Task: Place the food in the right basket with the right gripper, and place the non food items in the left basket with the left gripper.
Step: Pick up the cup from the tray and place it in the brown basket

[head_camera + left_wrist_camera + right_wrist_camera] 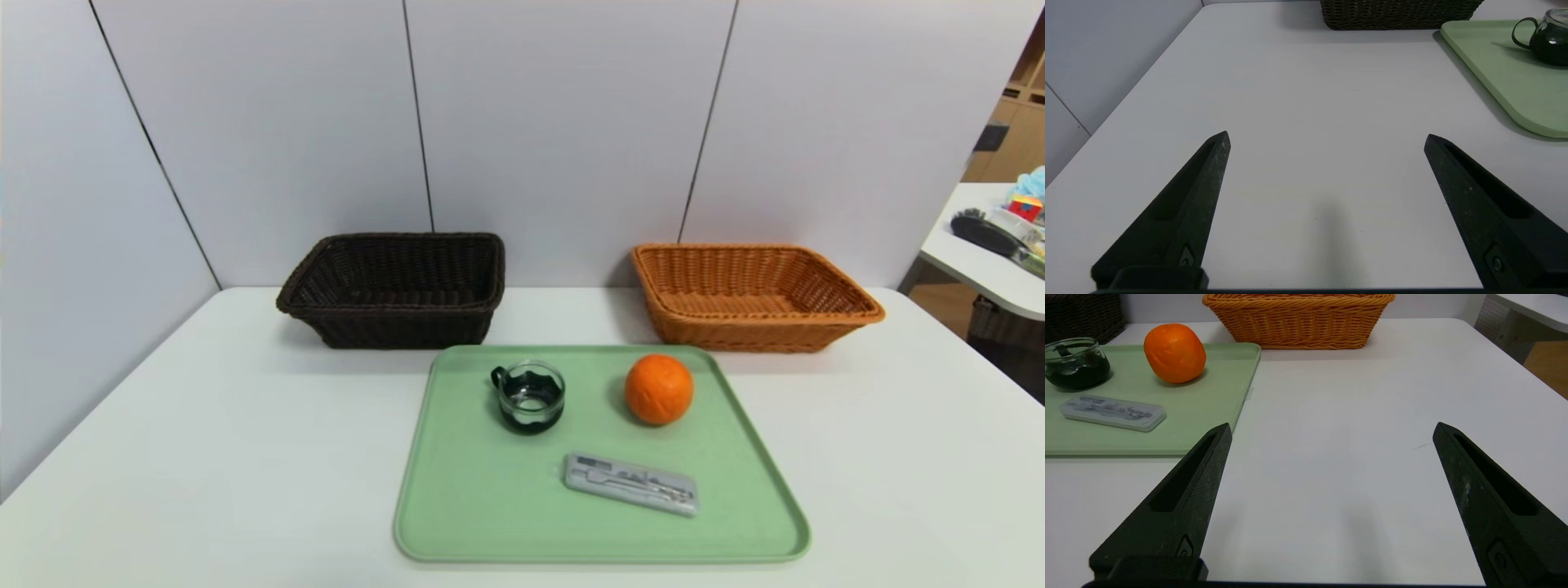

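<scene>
We count one orange fruit (659, 389), and it sits on the one green tray (482, 523), toward the tray's far right corner. Two non-food items share that tray with it: one clear glass cup (531, 397) with a black holder and one handle, standing upright to the left of the fruit, and one flat grey case (631, 483), lying at a slight slant nearer to us than both. That makes three things on the tray, each apart from the others.

Beyond the tray we see two wicker baskets, both upright with nothing inside: one dark brown basket (392, 327) behind the tray on the left, and one orange-tan basket (759, 333) behind it on the right. Tray and baskets all rest on one white worktop (245, 457).

We have two tools, each with two black fingers spread wide and grasping nothing. The left tool (1327, 141) is over the worktop to the left of the tray; the right tool (1334, 424) is over the worktop to the right of it.
</scene>
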